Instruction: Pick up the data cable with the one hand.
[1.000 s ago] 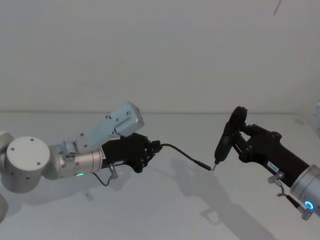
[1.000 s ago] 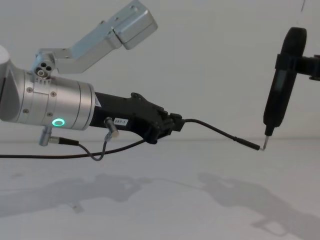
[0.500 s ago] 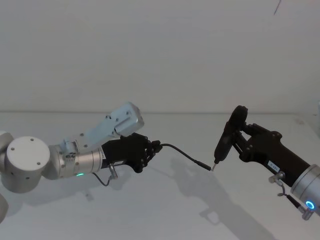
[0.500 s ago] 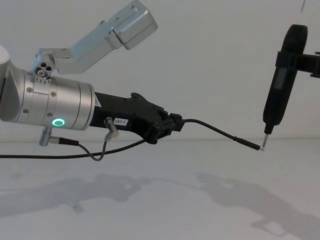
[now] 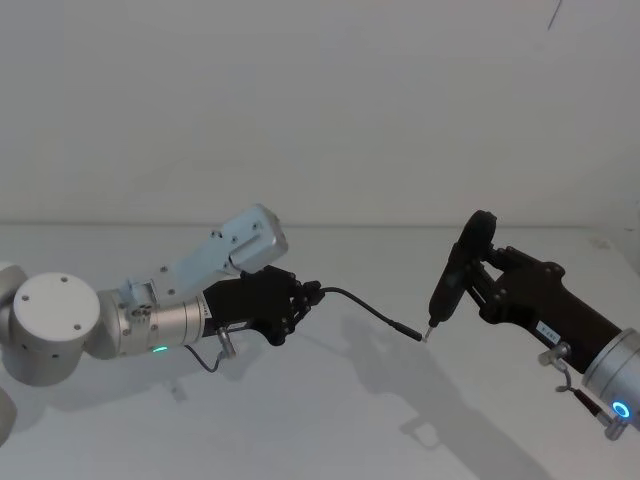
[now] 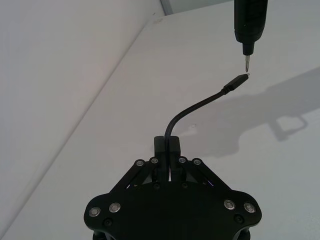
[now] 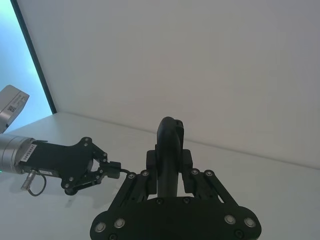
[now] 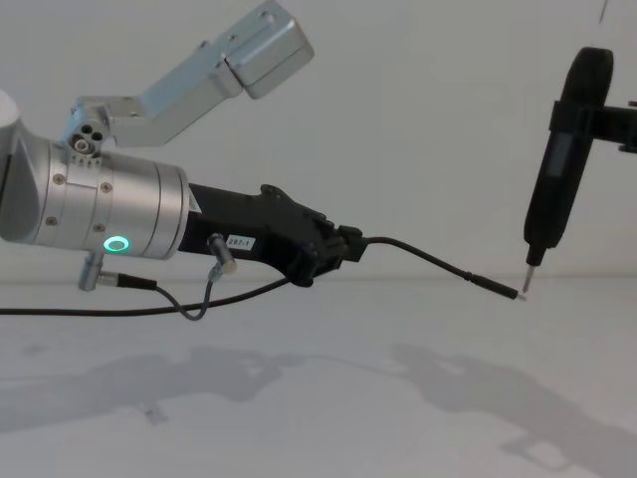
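My left gripper (image 5: pixel 308 292) is shut on the data cable (image 5: pixel 368 309), a thin black cord that arcs out from between its fingers above the white table. The cord's slim plug (image 8: pixel 495 288) points toward the right arm. In the left wrist view the left gripper (image 6: pixel 169 145) clamps the cable (image 6: pixel 195 106) by its thin cord. My right gripper (image 5: pixel 480 274) is shut on a dark pen-like tool (image 5: pixel 455 272) held upright. The tool's thin metal tip (image 8: pixel 527 282) hangs right at the plug's silver end; I cannot tell whether they touch.
A short grey looped wire (image 8: pixel 212 286) and a black lead (image 8: pixel 60 311) hang under the left wrist. A silver camera housing (image 5: pixel 238 244) sticks up from the left arm. The white table (image 5: pixel 320 420) carries the arms' shadows, with a plain white wall behind.
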Controlling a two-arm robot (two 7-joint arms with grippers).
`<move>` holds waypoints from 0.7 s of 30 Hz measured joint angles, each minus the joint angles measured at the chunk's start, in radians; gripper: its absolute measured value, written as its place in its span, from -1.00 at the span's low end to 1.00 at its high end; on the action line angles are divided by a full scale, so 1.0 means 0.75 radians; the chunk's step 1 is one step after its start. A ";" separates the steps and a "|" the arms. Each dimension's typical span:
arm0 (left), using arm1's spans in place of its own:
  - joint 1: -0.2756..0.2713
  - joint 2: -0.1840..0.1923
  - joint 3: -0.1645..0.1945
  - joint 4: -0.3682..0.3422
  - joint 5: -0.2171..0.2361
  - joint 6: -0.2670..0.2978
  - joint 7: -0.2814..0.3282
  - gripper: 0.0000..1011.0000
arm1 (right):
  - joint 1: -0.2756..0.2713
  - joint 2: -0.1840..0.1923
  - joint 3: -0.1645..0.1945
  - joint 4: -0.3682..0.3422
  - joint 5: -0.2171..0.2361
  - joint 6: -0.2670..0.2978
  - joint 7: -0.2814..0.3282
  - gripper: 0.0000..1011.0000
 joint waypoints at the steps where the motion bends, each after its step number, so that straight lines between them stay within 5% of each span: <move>1: 0.000 0.000 0.000 0.000 0.000 0.000 0.000 -0.91 | 0.000 0.001 0.000 0.000 0.000 0.000 -0.001 -0.45; 21: 0.000 0.000 0.000 0.000 0.000 0.000 0.000 -0.91 | 0.008 0.016 -0.021 0.010 -0.006 -0.011 -0.018 -0.45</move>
